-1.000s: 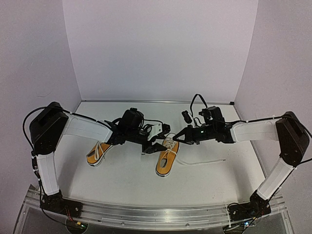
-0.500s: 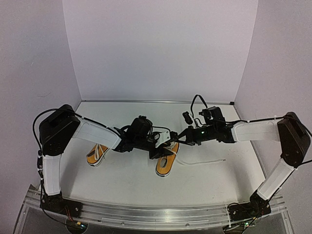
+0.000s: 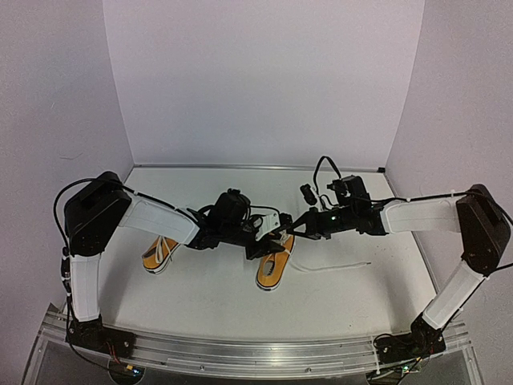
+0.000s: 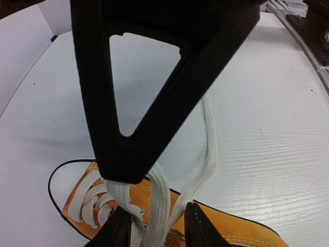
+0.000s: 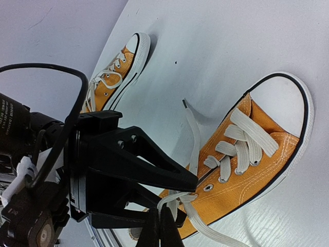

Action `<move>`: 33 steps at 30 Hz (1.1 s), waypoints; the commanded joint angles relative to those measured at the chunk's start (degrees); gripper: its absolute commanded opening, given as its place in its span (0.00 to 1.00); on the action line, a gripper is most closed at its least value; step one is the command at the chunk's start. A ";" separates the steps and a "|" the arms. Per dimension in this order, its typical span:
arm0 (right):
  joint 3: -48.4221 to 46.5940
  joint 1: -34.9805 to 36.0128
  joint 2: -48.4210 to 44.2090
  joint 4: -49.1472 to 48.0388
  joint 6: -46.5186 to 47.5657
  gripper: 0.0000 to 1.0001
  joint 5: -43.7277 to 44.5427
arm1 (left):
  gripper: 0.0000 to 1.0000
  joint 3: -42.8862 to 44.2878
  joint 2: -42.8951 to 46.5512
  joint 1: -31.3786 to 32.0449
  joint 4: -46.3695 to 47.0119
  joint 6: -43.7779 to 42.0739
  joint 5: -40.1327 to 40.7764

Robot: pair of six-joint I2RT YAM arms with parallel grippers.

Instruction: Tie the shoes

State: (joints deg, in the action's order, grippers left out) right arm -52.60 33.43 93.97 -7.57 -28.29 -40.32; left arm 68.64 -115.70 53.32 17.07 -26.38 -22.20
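Note:
Two orange-yellow shoes with white laces lie on the white table: one at the left (image 3: 159,253), one in the middle (image 3: 270,273). Both grippers meet over the middle shoe's (image 5: 267,149) laces. My right gripper (image 5: 158,226) is shut on a loop of white lace (image 5: 177,198) lifted off that shoe. In the left wrist view the right gripper's finger (image 4: 169,77) fills the top, lace hanging from its tip. My left gripper (image 4: 157,231) has its jaws apart, with the lace strands (image 4: 208,134) running between them.
A loose lace end (image 3: 337,266) trails right across the table from the middle shoe. The left shoe (image 5: 118,72) lies under the left forearm. White walls close the back and both sides. The arms' bases stand on the rail at the near edge.
The left arm has reached right, bringing its gripper up against the right gripper over the middle shoe, and its jaws have narrowed round the laces. The right gripper kept still, shut on the lace.

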 commanded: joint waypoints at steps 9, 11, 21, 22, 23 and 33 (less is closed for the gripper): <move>-1.33 -0.10 -2.06 0.27 1.24 0.00 0.02 | 0.46 2.44 2.42 -0.05 2.85 4.11 -0.95; -1.37 -0.11 -2.12 0.28 1.21 0.00 -0.02 | 0.46 2.54 2.45 -0.06 3.04 4.45 -0.72; -1.01 -0.12 -2.63 0.36 1.30 0.00 0.11 | 0.48 2.07 3.08 -1.02 5.98 7.99 -2.44; -1.01 -0.12 -2.68 0.37 1.27 0.00 0.15 | 0.47 2.25 2.96 -1.02 5.78 8.01 -2.31; -1.01 -0.12 -2.74 0.37 1.24 0.00 0.18 | 0.46 2.44 2.74 -1.02 5.60 8.00 -2.05; -1.10 -0.12 -3.16 0.65 1.14 0.00 0.32 | 0.21 4.27 0.15 -1.00 4.42 7.44 -0.70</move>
State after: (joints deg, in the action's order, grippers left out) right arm -52.60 33.43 92.88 -6.72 -28.03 -40.29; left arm 70.23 -115.68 52.45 19.65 -19.11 -23.25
